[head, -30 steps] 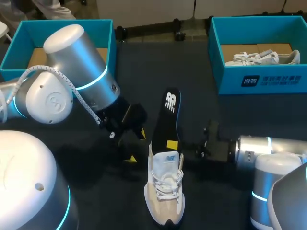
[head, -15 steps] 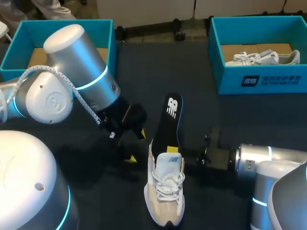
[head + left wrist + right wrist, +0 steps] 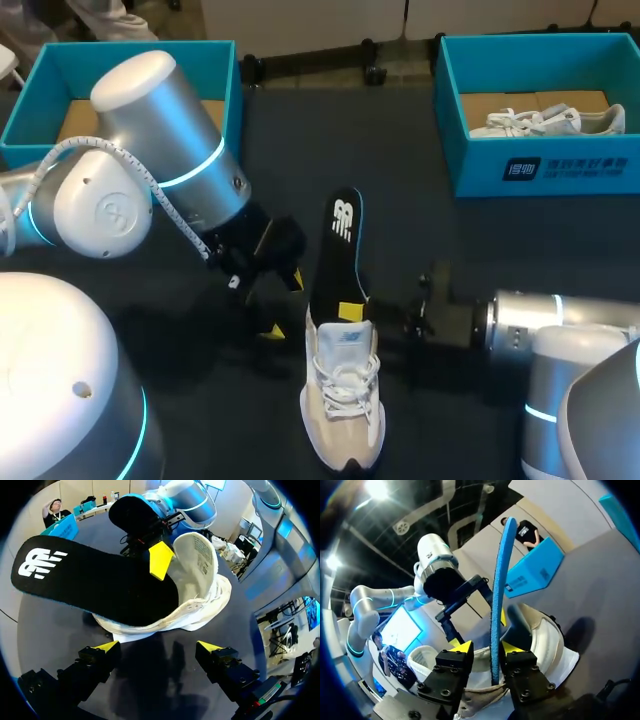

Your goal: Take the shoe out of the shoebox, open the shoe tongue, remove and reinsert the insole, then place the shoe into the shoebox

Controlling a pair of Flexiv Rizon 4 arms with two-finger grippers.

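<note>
Near the lower middle of the head view, the shoe (image 3: pixel 343 400) lies on the dark table (image 3: pixel 450 240), outside both boxes, with its toe toward the lower edge of the frame. It is a white and beige sneaker with white laces, and its tongue (image 3: pixel 347 338) is lifted up from the opening. Out of this opening the insole (image 3: pixel 335 250) rises toward the middle of the frame. It is black on its upper face, with a white logo near the far end, and the right wrist view shows that its thin edge is blue. Its front part is hidden inside the shoe.

The right gripper (image 3: pixel 350 312) comes in from the lower right of the frame and is opening around the insole. In the right wrist view its two yellow tips stand partly open, one on each side of the insole, with some room between them, just above the shoe's collar.

The left gripper (image 3: pixel 285 305) is just beside the shoe, on its left in the head view. Its jaws are wide and hold nothing; in the left wrist view the shoe and the insole lie ahead of the fingers, apart from them.

At the upper right of the frame a teal shoebox (image 3: pixel 540 165) contains another white shoe (image 3: pixel 545 120). At the upper left stands a second teal box (image 3: pixel 225 70) with a brown bottom
</note>
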